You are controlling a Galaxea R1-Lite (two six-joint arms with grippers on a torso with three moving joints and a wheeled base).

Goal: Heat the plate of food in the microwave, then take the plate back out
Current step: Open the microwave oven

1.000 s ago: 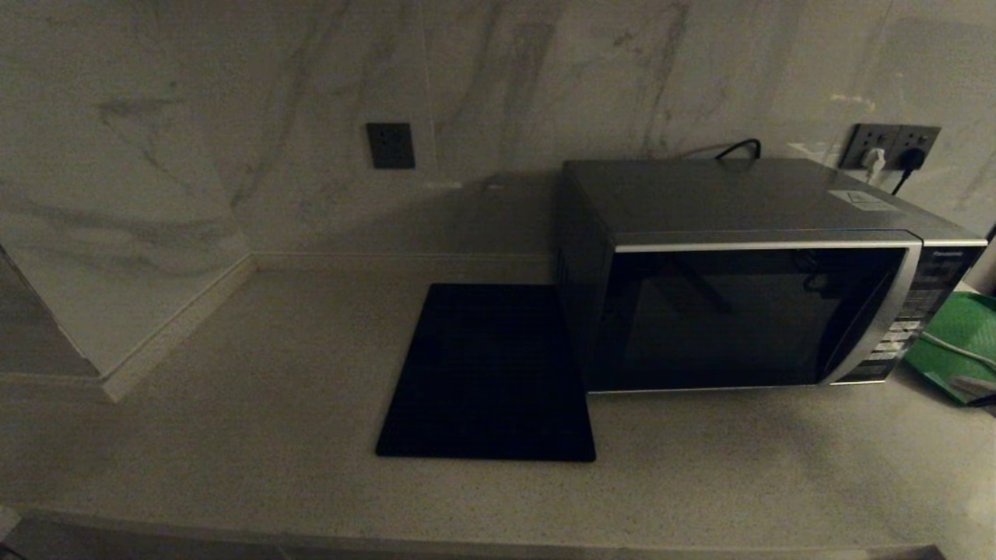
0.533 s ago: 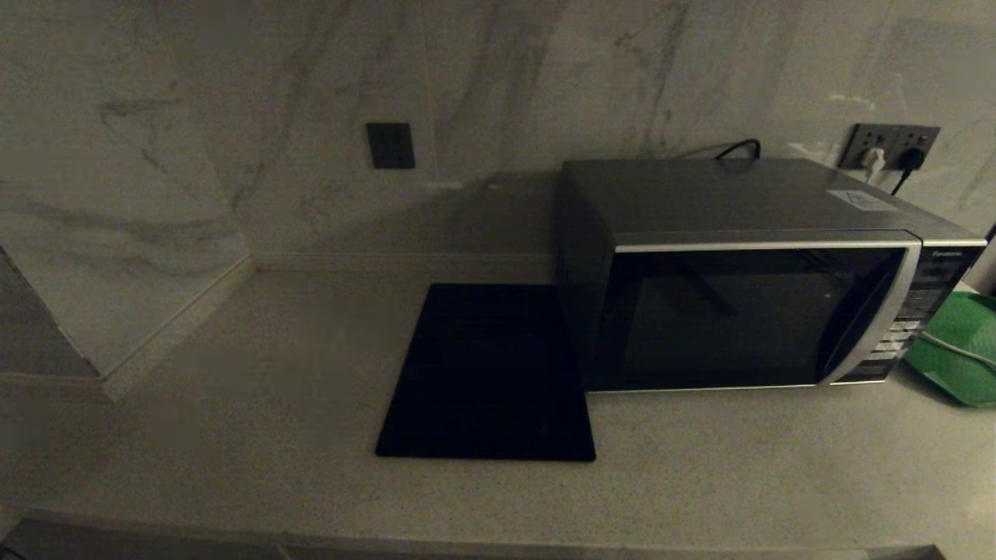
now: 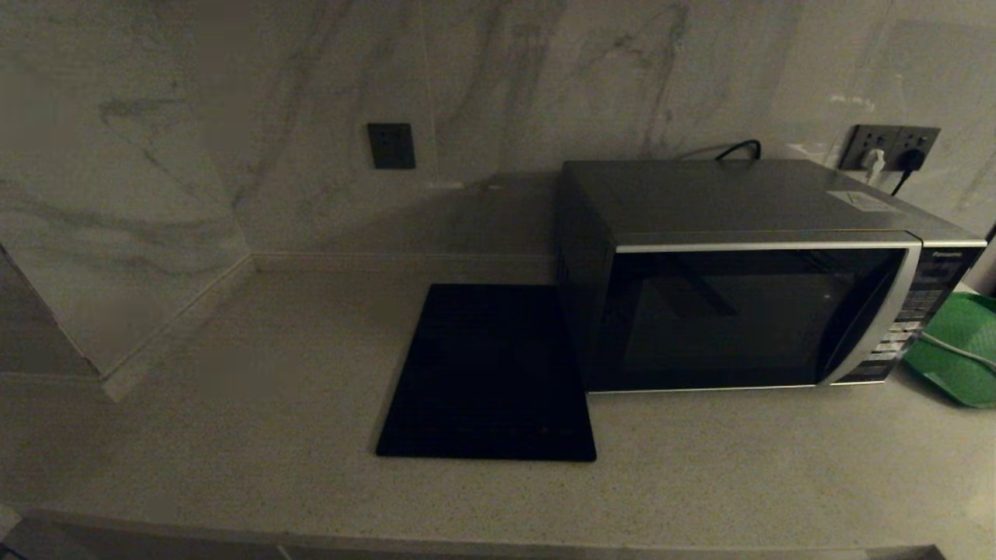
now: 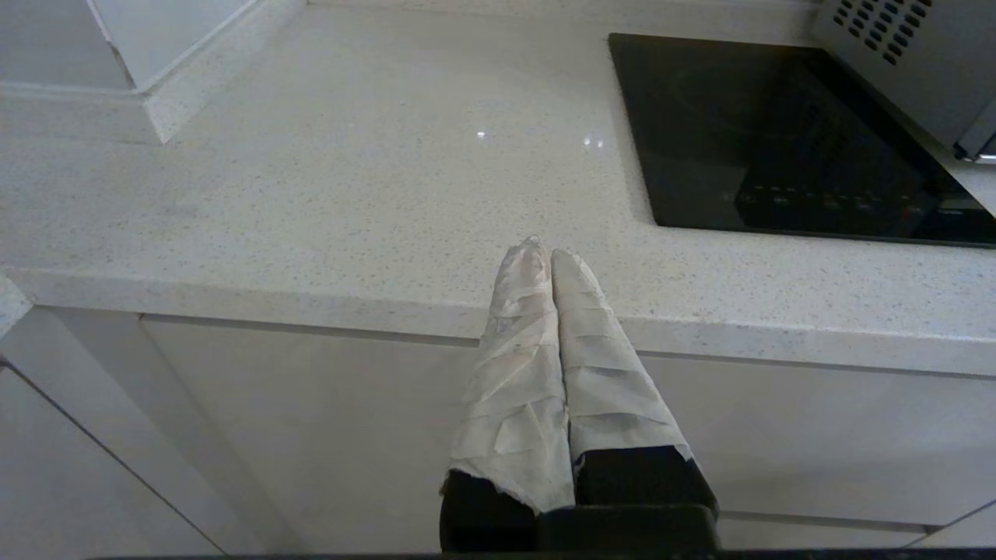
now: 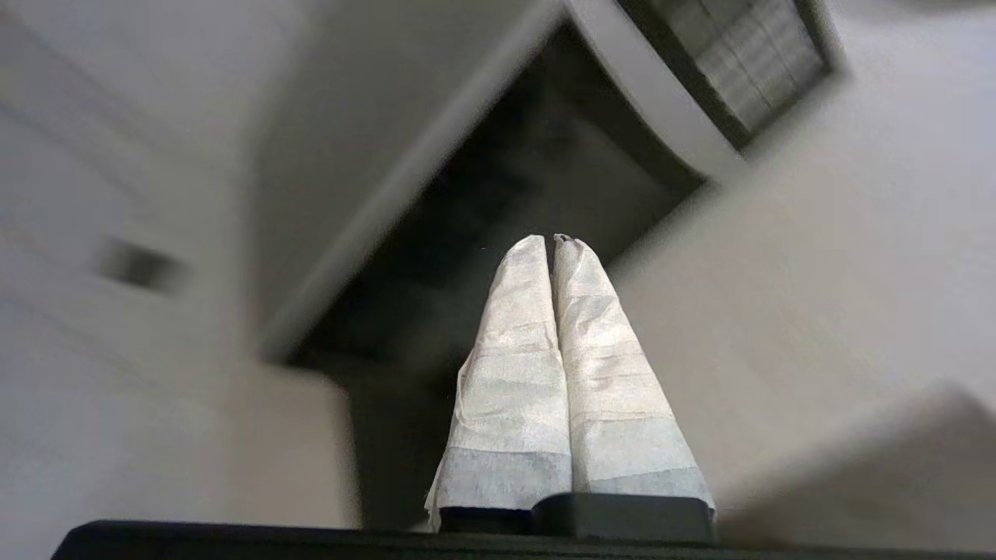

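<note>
The microwave (image 3: 747, 311) stands on the counter at the right, its dark glass door closed. The plate of food shows in no view, and nothing can be made out behind the glass. My left gripper (image 4: 545, 250) hangs shut and empty at the counter's front edge, left of the black cooktop (image 4: 778, 140), with a corner of the microwave (image 4: 903, 62) beyond. My right gripper (image 5: 548, 239) is shut and empty, held off in front of the microwave door (image 5: 537, 171), with the button panel (image 5: 747, 62) beyond. Neither gripper appears in the head view.
A flat black square cooktop (image 3: 490, 373) lies left of the microwave. A green tray (image 3: 961, 350) with a pale cord across it sits at the far right. A wall socket (image 3: 891, 148) holds plugs behind the microwave. The pale counter (image 3: 233, 404) meets a wall ledge at the left.
A grey gripper tip that showed over the green tray at the head view's right edge a second ago has drawn back out of view. The microwave and cooktop have not moved.
</note>
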